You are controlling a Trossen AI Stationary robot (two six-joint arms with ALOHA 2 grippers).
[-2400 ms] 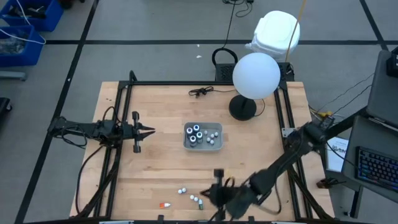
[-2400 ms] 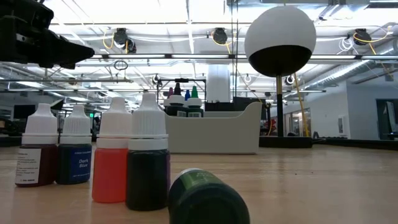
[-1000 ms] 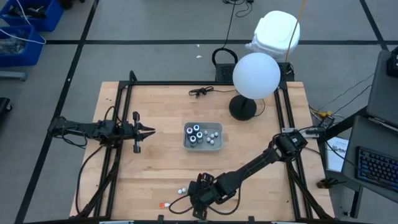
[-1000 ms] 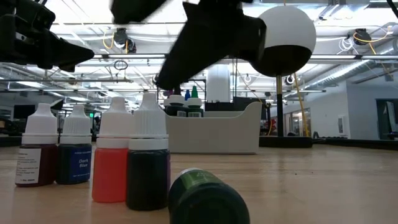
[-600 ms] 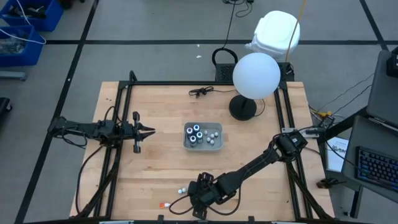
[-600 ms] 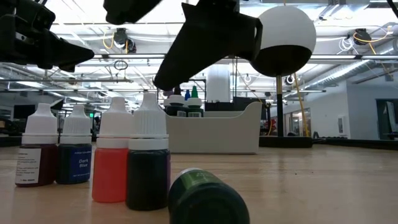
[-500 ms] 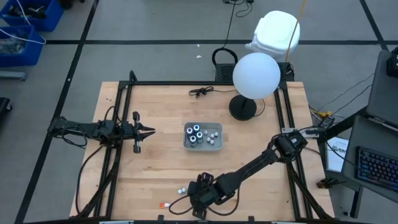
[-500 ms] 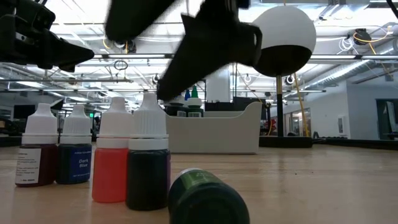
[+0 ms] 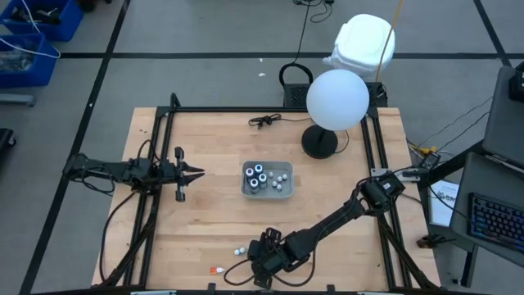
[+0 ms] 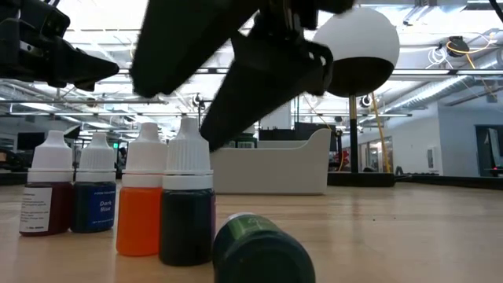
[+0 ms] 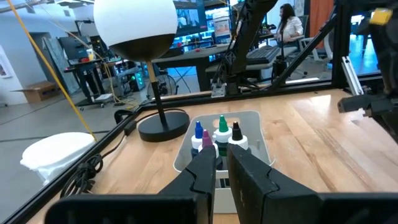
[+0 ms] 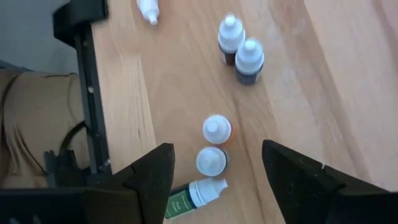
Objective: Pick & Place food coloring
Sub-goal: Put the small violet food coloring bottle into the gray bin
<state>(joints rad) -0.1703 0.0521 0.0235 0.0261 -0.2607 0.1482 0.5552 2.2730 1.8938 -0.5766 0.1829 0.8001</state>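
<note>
Workshop ceiling lights and a globe lamp [image 10: 357, 51] filled the background beyond the wooden bench [image 9: 213, 221], seen level across its top. At the bench's middle sat the grey tray [image 9: 268, 191] with several food coloring bottles [image 9: 259, 177] standing in it. More bottles stood loose near the bench's front edge: a dark red one [image 10: 45, 195] and a dark blue one [image 10: 94, 195] side by side, an orange one [image 10: 140, 204] touching a dark green one [image 10: 187, 206], and another green bottle [image 12: 189, 195] lying on its side just beside them. One more small bottle [image 9: 217, 270] lay apart toward the front edge. The right end effector [image 12: 217, 177] hung over the orange and dark green pair with its two fingers spread wide on either side, gripping nothing. The left end effector [image 9: 196, 173] waited over the bench's left side, pointing toward the tray, its fingers [image 11: 202, 171] nearly together with only a narrow gap and nothing between them.
</note>
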